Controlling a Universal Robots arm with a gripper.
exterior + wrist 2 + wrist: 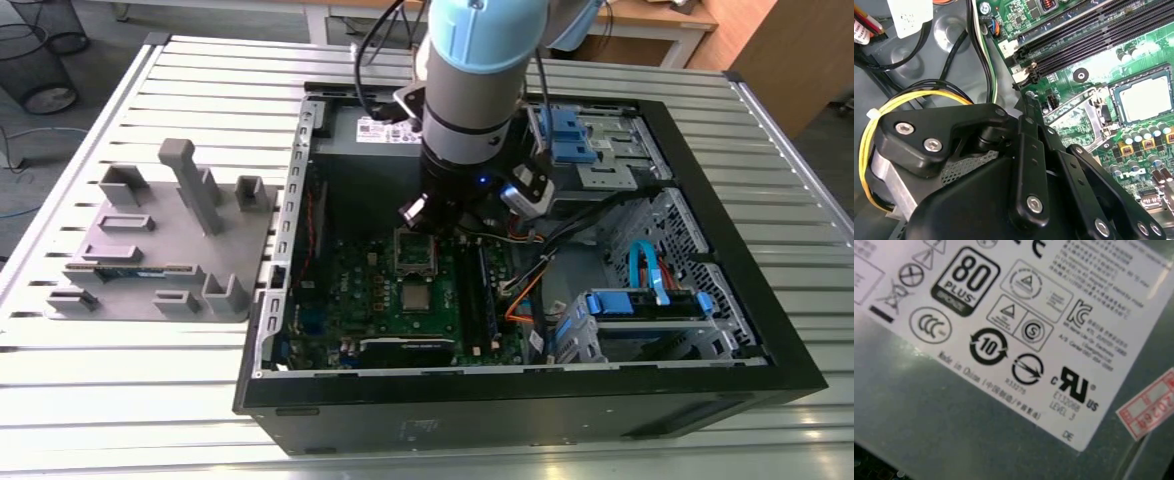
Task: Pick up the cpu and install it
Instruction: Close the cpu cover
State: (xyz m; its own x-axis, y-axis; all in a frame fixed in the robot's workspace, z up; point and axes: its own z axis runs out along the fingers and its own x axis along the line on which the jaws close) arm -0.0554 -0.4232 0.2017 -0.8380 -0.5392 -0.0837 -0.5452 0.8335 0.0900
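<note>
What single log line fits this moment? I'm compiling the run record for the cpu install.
gripper: low over motherboard | cpu: lying in socket, apart from gripper | hinged frame: open

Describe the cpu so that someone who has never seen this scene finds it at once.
Start at the open black computer case and find the green motherboard inside. In the second wrist view the cpu lies flat there, beside a silver metal frame. Unlike the long black memory slots, it is a plain silver square with a darker rim.
</note>
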